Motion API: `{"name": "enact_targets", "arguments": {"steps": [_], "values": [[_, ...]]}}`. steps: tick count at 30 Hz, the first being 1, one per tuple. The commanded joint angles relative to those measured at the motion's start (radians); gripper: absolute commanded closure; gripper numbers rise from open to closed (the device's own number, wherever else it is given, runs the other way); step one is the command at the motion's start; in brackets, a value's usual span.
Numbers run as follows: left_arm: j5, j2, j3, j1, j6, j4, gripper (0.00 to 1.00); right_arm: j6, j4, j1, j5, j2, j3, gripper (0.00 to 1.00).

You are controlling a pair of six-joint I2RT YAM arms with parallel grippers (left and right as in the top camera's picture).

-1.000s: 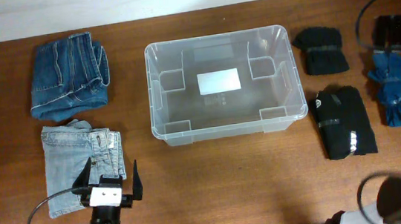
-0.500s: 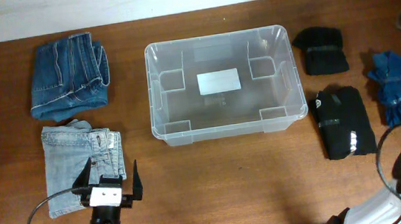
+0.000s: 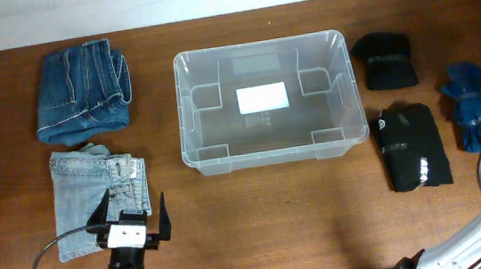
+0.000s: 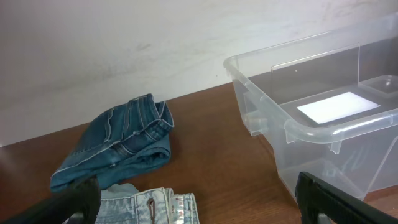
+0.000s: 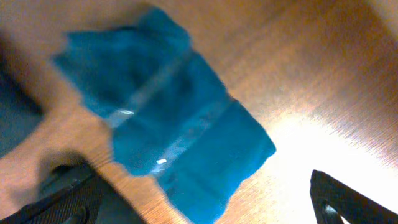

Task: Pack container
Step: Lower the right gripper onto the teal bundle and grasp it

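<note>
Overhead, we saw our left gripper [image 3: 133, 216] gaping over the light jeans' [image 3: 94, 190] edge, ready to grasp; the empty container [image 3: 258, 46] sat ahead-right. Our right gripper [image 5: 199, 186], likewise wide, hovered over the blue garment [image 5: 168, 118].

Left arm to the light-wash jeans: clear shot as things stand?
Probably yes. The left claw is open at the near edge of the light-wash jeans, with nothing lying on them or between. The dark jeans and the container sit apart from them.
</note>
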Motion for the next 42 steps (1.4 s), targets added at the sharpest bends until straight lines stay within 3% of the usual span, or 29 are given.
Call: {"name": "enact_targets", "arguments": {"steps": [1, 12, 22, 36, 41, 42], "values": [[0.011, -0.007, -0.006, 0.001, 0.016, 0.0, 0.01, 0.01, -0.009, -0.033, -0.009, 0.09, 0.018, 0.01], [0.011, -0.007, -0.006, 0.001, 0.016, 0.0, 0.01, 0.01, -0.013, -0.038, -0.041, 0.24, 0.016, 0.01], [0.011, -0.007, -0.006, 0.001, 0.016, 0.0, 0.01, 0.01, -0.028, -0.003, -0.472, 0.249, 0.01, 0.01], [0.011, -0.007, -0.006, 0.001, 0.016, 0.0, 0.01, 0.009, 0.04, 0.102, -0.458, 0.244, 0.09, 0.02], [0.011, -0.007, -0.006, 0.001, 0.016, 0.0, 0.01, -0.091, 0.091, 0.091, -0.379, 0.244, 0.14, 0.01], [0.011, -0.007, -0.006, 0.001, 0.016, 0.0, 0.01, -0.167, 0.111, 0.092, -0.367, 0.245, 0.14, 0.02]]}}
